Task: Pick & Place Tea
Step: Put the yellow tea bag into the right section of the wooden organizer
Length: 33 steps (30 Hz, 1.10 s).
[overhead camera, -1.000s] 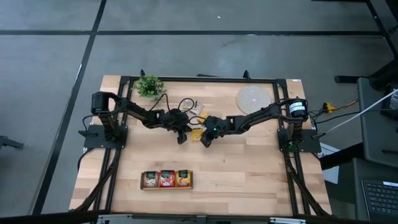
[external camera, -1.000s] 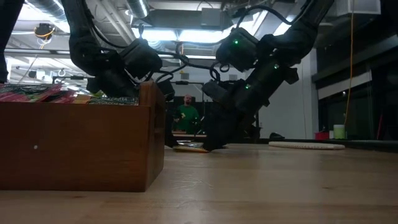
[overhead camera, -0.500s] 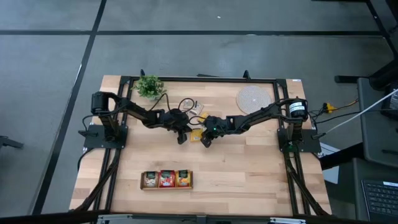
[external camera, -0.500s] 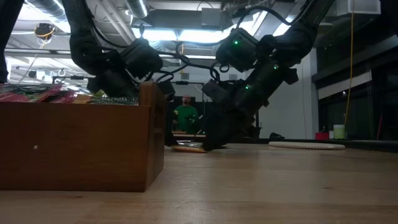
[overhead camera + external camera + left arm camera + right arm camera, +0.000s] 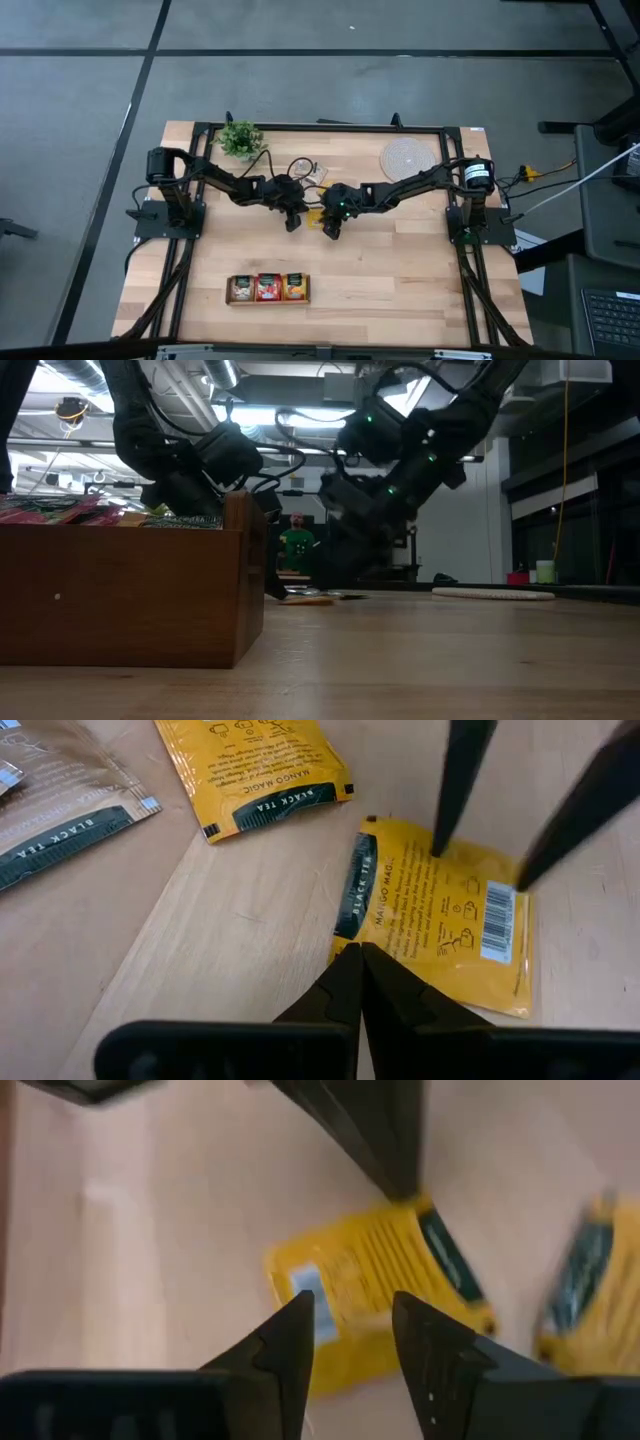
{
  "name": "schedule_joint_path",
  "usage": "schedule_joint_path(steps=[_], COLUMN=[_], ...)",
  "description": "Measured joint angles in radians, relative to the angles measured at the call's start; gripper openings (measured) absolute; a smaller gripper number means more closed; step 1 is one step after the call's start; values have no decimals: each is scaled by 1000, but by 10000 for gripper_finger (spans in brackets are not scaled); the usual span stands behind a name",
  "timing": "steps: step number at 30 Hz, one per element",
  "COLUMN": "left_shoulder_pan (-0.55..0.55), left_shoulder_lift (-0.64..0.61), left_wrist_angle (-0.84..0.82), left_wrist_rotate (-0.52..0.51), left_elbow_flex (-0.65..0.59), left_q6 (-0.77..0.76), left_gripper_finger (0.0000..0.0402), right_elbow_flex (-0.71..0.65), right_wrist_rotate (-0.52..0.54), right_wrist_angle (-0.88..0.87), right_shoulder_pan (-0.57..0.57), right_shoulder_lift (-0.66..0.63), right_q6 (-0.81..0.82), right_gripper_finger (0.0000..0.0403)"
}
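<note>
Lying flat on the table [image 5: 400,260] is the yellow tea sachet [image 5: 440,920], right in the middle between my two claws. I am not holding it. My right claw [image 5: 352,1345] is open and sits just above it, with the sachet showing in the gap. A moment ago this claw was tipped down low by the sachet. Now it has lifted up and slid a little toward my left arm. I think that means my first grab missed, so I must try again.

My left claw [image 5: 358,982] is closed, and its tip rests at the sachet's edge, maybe to keep it from sliding.

More sachets [image 5: 250,765] lie near, toward the far edge. The wooden tray [image 5: 268,288] with tea already in it waits well apart, near the front.
</note>
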Motion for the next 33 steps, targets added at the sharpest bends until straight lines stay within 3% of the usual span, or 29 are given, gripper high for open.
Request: schedule_joint_path(steps=[9,24,33], left_shoulder_pan=[0,-57,-107], left_shoulder_lift=[-3,-109,-106], left_wrist_angle=[9,3,25], left_wrist_rotate=[-5,-5,53], left_elbow_flex=[-2,-5,-4], left_q6=[1,47,39], left_gripper_finger=[3,4,3], right_elbow_flex=[109,110,110], right_wrist_rotate=[32,25,25], right_wrist_angle=[-223,-260,-314], right_shoulder_pan=[1,1,1], right_shoulder_lift=[-2,-4,-5], right_q6=[-119,-111,-72], right_gripper_finger=[130,126,126])
